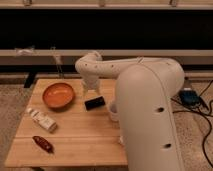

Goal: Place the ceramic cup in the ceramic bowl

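The ceramic bowl, wide, shallow and orange inside, stands on the wooden table at the back left. A small white rounded shape, the ceramic cup as far as I can tell, sits to the right of the table's middle, partly hidden by my arm. My gripper hangs from the bent white arm just right of the bowl and above a small black blocky object. It is left of the cup and apart from it.
A white bottle lies at the left edge and a dark red object at the front left. My bulky white arm covers the table's right side. Cables and a blue device lie on the floor at right.
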